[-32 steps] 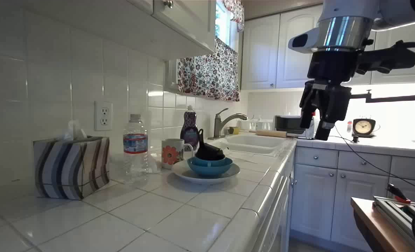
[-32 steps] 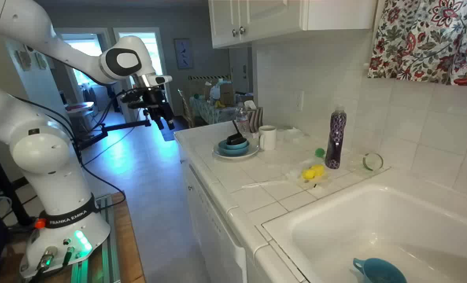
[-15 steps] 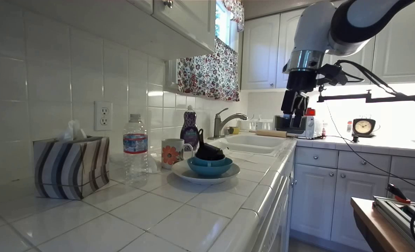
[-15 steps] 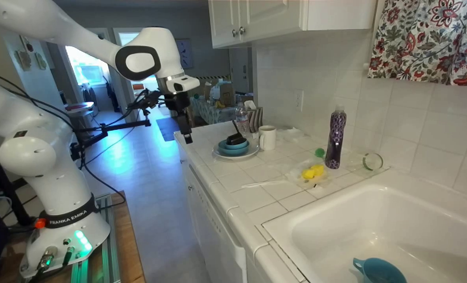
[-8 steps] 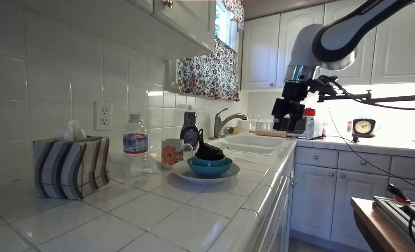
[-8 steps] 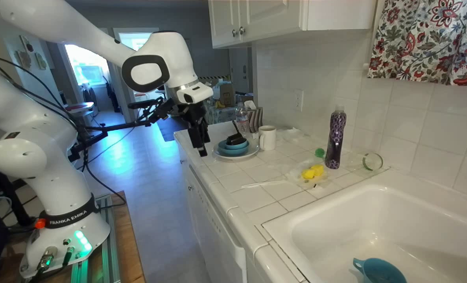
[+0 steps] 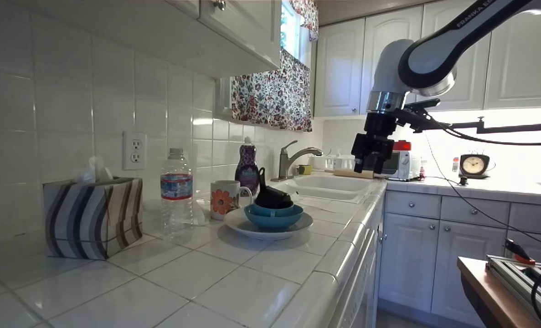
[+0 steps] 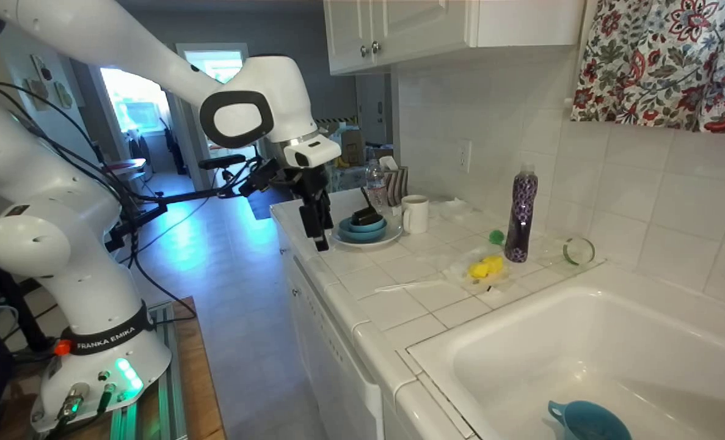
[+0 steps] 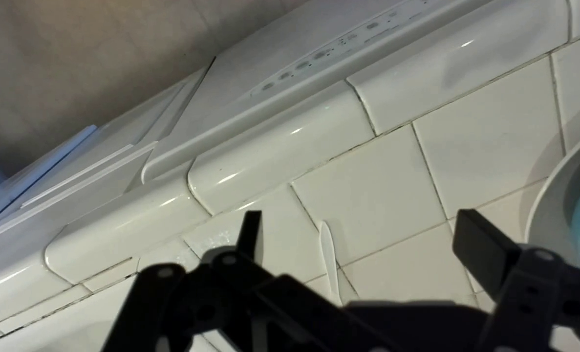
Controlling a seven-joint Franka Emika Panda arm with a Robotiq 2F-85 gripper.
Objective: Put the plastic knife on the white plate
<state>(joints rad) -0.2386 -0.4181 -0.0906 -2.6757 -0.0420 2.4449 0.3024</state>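
Wrist view: gripper (image 9: 360,232), jaws apart. Pinching too high could skim over the thin, flat-lying plastic knife (image 9: 329,256); white plate (image 9: 546,215) toward its three o'clock.

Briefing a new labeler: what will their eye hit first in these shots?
Likely the white robot arm in both exterior views, its black two-fingered gripper hanging open above the white-tiled counter. Next, teal-blue round bowls stacked on the round shallow whitish plate. The slim white plastic knife, lying on the counter in the wrist view, probably registers last.
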